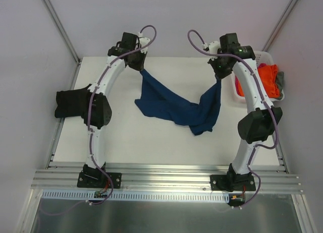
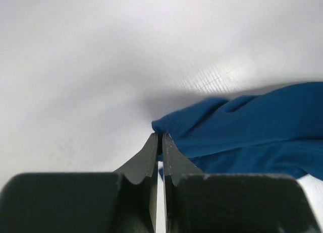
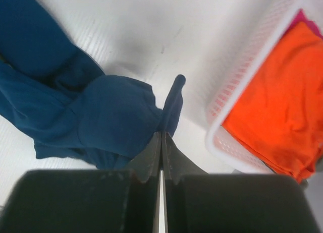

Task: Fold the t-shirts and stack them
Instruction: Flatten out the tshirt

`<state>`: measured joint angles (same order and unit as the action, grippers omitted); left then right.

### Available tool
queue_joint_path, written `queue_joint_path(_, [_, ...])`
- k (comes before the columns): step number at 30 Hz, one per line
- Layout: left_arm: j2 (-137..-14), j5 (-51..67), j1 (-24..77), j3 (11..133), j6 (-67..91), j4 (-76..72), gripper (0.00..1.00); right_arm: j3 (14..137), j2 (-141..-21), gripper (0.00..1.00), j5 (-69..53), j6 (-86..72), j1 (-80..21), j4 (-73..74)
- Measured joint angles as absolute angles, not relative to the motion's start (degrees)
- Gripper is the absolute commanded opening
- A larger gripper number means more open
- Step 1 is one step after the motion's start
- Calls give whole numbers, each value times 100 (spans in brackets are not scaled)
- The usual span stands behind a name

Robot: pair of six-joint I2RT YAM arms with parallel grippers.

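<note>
A navy blue t-shirt (image 1: 176, 107) hangs stretched between my two grippers over the far half of the white table, sagging in the middle onto the surface. My left gripper (image 1: 140, 67) is shut on its left corner; in the left wrist view the cloth (image 2: 242, 127) starts right at the pinched tips of the left gripper (image 2: 160, 137). My right gripper (image 1: 219, 75) is shut on the other end, and the right wrist view shows a fold of the navy shirt (image 3: 108, 117) squeezed between the tips of the right gripper (image 3: 162, 134). An orange t-shirt (image 1: 267, 79) lies in the basket.
A white plastic basket (image 1: 237, 94) stands at the table's far right edge, beside my right arm; its mesh wall (image 3: 242, 86) is close to the right gripper. Pink and grey cloth shows under the orange one. A black shirt (image 1: 70, 103) lies at the left edge.
</note>
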<state>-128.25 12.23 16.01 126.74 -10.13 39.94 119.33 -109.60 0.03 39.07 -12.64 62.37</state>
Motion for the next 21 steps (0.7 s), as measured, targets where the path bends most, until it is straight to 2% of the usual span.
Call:
queue_joint_path(11, [-9887, 1120, 1361, 11559, -1559, 4032, 0, 11931, -9185, 1, 1096, 3988, -1087, 5861])
queue_joint_path(16, [-8573, 998, 1144, 10665, -1619, 4139, 0, 11472, -7590, 1, 1426, 3824, -1085, 5443])
queue_joint_path(21, [-7168, 1041, 1105, 9963, -1680, 4318, 0, 10825, -5955, 1, 1166, 3651, -1081, 5408])
